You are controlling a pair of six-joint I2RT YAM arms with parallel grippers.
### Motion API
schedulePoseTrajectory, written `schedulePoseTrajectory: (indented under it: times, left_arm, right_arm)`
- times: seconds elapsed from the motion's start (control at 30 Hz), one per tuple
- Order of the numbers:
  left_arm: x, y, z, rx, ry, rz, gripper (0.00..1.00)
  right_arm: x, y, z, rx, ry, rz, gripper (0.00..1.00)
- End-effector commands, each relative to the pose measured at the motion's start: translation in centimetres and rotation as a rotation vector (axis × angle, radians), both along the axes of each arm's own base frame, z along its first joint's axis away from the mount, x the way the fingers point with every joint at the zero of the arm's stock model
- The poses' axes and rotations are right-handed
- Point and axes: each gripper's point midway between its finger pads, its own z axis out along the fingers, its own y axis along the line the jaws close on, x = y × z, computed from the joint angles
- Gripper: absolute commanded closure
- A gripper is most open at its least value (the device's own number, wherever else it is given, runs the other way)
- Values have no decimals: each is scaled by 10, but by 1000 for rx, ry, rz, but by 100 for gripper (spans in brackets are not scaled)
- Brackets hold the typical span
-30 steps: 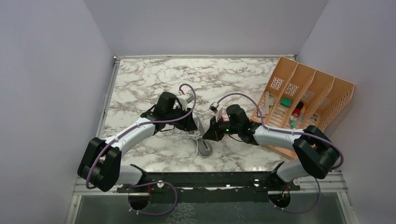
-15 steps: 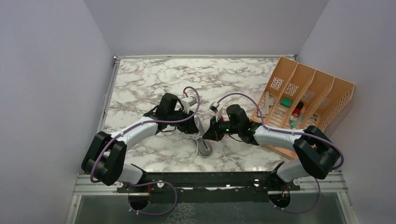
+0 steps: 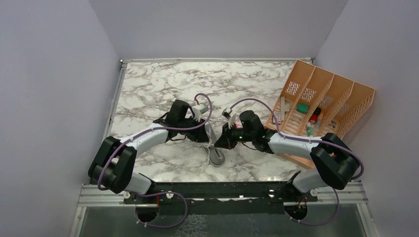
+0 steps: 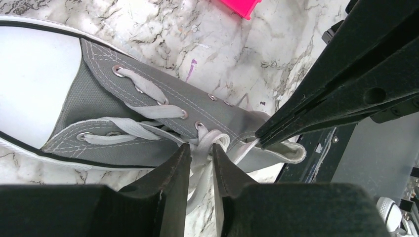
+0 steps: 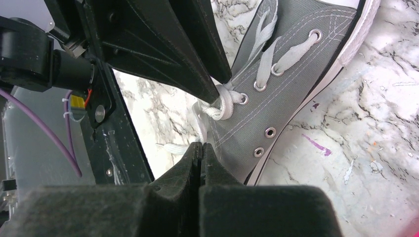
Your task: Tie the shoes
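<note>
The grey sneaker (image 4: 84, 106) with white toe cap lies on the marble table between my arms; it also shows in the top view (image 3: 216, 156) and the right wrist view (image 5: 296, 69). Its white laces (image 4: 148, 111) cross the eyelets and bunch in a knot (image 5: 227, 101) at the top eyelets. My left gripper (image 4: 200, 147) is nearly closed on the lace at that knot. My right gripper (image 5: 200, 144) is shut beside the shoe's collar; in the left wrist view its fingertips (image 4: 262, 137) pinch a lace strand. Both grippers meet over the shoe in the top view.
A pink bar (image 4: 237, 6) lies on the table beyond the shoe. An orange slotted rack (image 3: 321, 106) with small items stands at the right. Purple cables loop over both wrists. Walls close in the table on three sides.
My left arm has shifted slightly right and nearer, its wrist settling closer over the shoe. The right arm and the shoe have stayed put.
</note>
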Motion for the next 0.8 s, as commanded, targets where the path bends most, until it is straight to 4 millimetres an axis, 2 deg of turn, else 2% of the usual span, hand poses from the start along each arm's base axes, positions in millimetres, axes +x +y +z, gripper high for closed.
schedulePoseTrajectory:
  times: [0.0, 0.23, 0.33, 0.47, 0.57, 0.77]
  left_arm:
    - [2, -3, -2, -7, -13, -15, 77]
    - [0, -5, -2, -10, -11, -24, 80]
    - [2, -3, 1, -1, -23, -9, 94]
    - [1, -2, 15, -24, -52, 2, 99]
    - [-5, -1, 23, -44, -54, 9, 100]
    - [-10, -1, 24, -59, -26, 16, 100]
  right_arm:
    - [-2, 6, 9, 27, -7, 19, 100]
    - [0, 8, 9, 31, 2, 15, 100]
    - [1, 9, 10, 38, 18, -3, 99]
    - [4, 11, 12, 59, 44, -40, 99]
    - [10, 13, 11, 73, 71, -95, 99]
    - [24, 18, 8, 94, 121, -192, 99]
